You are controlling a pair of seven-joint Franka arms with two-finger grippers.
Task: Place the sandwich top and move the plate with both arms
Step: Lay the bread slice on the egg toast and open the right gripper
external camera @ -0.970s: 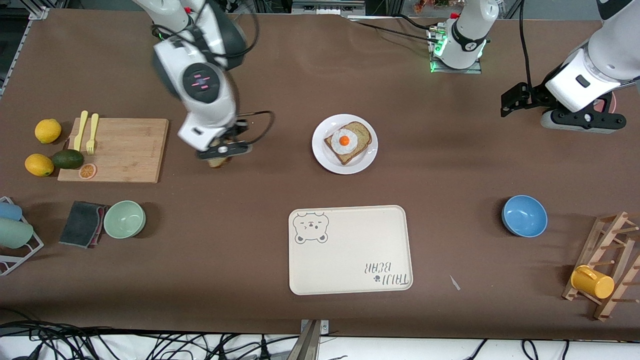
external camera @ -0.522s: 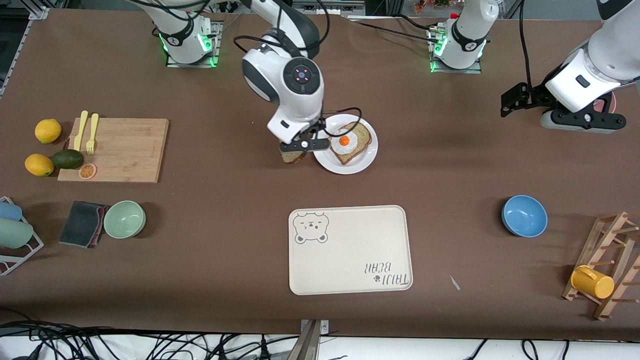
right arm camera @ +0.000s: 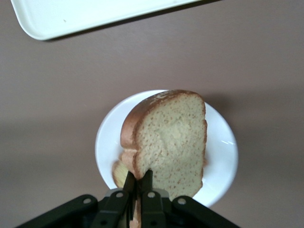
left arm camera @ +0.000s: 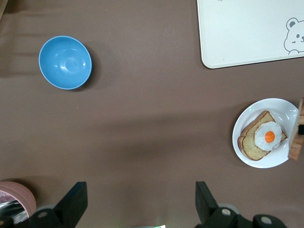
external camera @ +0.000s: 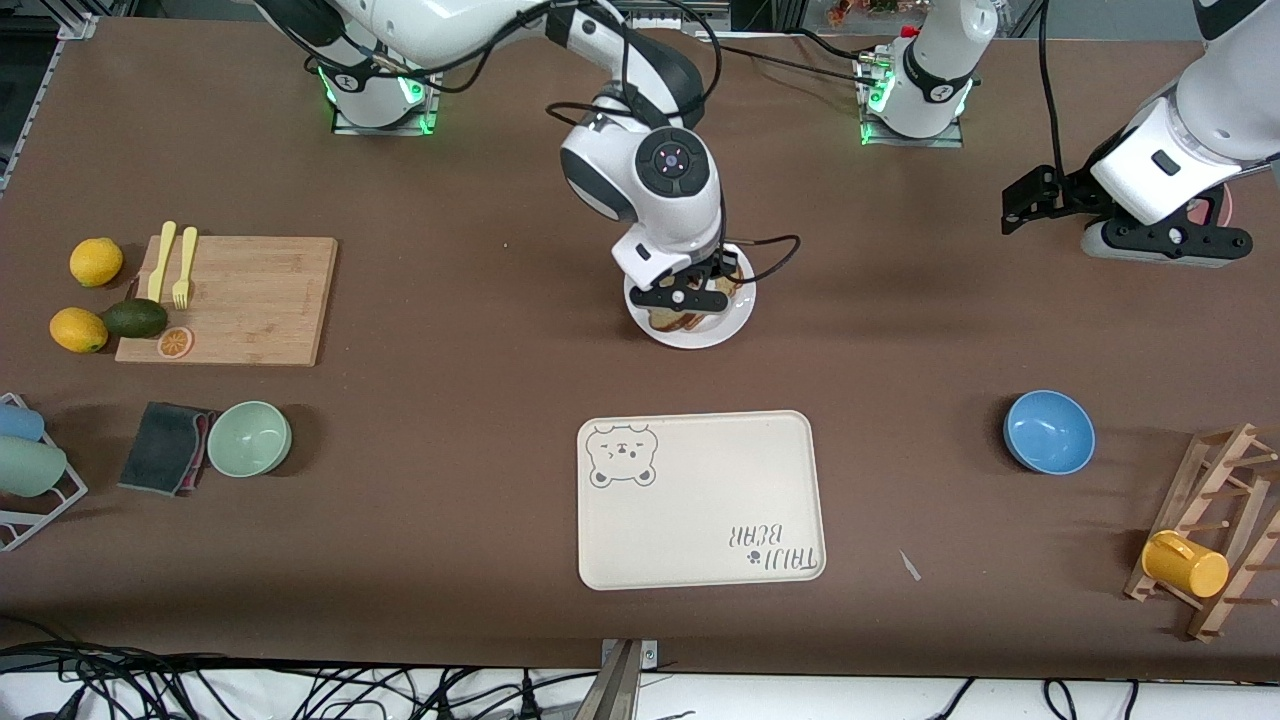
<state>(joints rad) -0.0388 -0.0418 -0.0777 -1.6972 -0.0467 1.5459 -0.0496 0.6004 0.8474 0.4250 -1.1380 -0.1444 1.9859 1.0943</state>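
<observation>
Front view count first: two white arms, one round white plate [external camera: 690, 335], one cream rectangular tray [external camera: 700, 500] with a bear drawing, two bowls (a glossy blue one [external camera: 1048, 431] and a pale green one [external camera: 249, 438]), two lemons [external camera: 96, 262], one avocado [external camera: 136, 318], and a yellow plastic knife and fork on one wooden cutting board [external camera: 250, 298]. One yellow mug [external camera: 1184, 564] hangs on a wooden peg rack [external camera: 1215, 520] at the left arm's end of the table, and one dark folded cloth [external camera: 165, 447] lies just beside the green bowl.

Right gripper [external camera: 686, 297] hangs right over the plate, clenched on the sandwich top [right arm camera: 166, 142]. That's one plain slice with a speckled, light brown crumb, a darker crust and a rounded top edge, pinched at its lower edge between the black fingers [right arm camera: 126, 192] and standing on edge, not flat. In the right wrist view it sits above the plate's middle and covers most of what's on it.

Left wrist view shows the plate's load better: a bread slice with one fried egg [left arm camera: 269, 137] on it, white with a round orange yolk, and what looks like a second slice peeking out under it.

Left gripper [external camera: 1030, 205] waits up over the bare brown tabletop at its own end, fingers [left arm camera: 73, 202] spread wide apart and holding nothing.
</observation>
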